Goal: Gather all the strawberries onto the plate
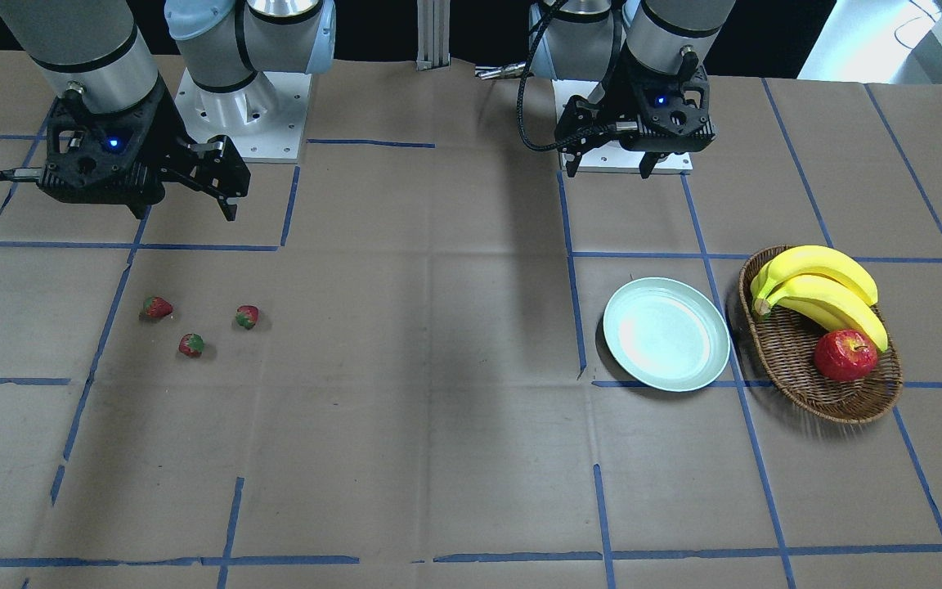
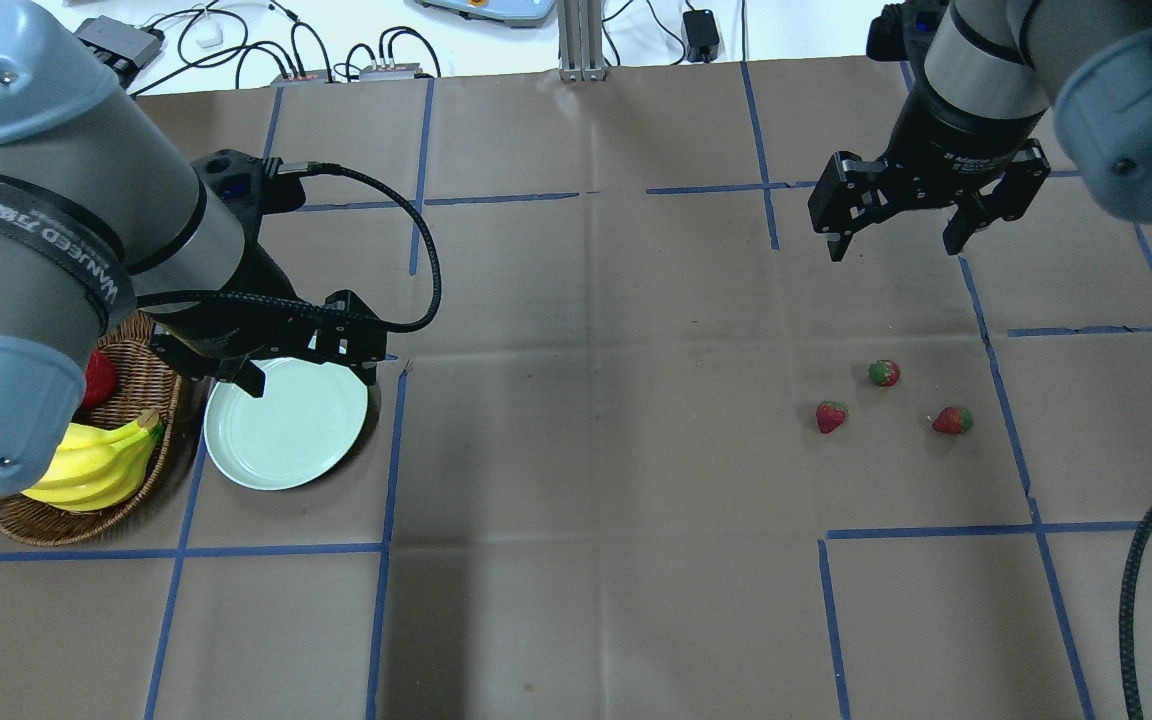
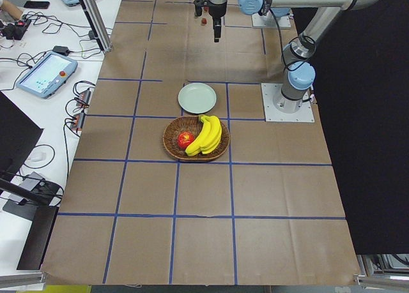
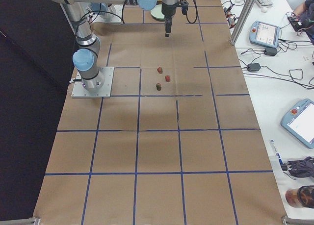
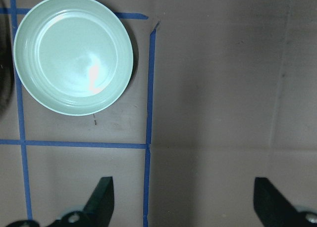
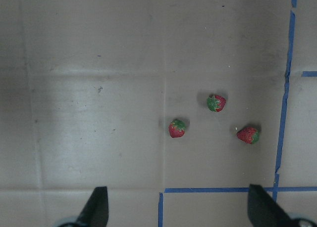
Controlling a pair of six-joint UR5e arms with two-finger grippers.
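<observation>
Two arms poised, both sets of jaws spread wide.
Overhead: the left gripper (image 2: 311, 380) hangs open over the upper rim of the plate (image 2: 281, 450) at centre left, with the basket (image 2: 141, 378) holding the bananas (image 2: 96, 468) and the apple (image 2: 99, 380) just beside it. The right gripper (image 2: 894, 240), also open, hangs at upper right above the leftmost strawberry (image 2: 831, 416), upper strawberry (image 2: 884, 373) and rightmost strawberry (image 2: 952, 420), which lie on the table (image 2: 586, 400). Front-facing: all three lie at centre left, well apart from the plate at centre right. Left wrist: the plate is at upper left, with a finger in each bottom corner. Right wrist: all three sit right of centre – none is between the fingers.
</observation>
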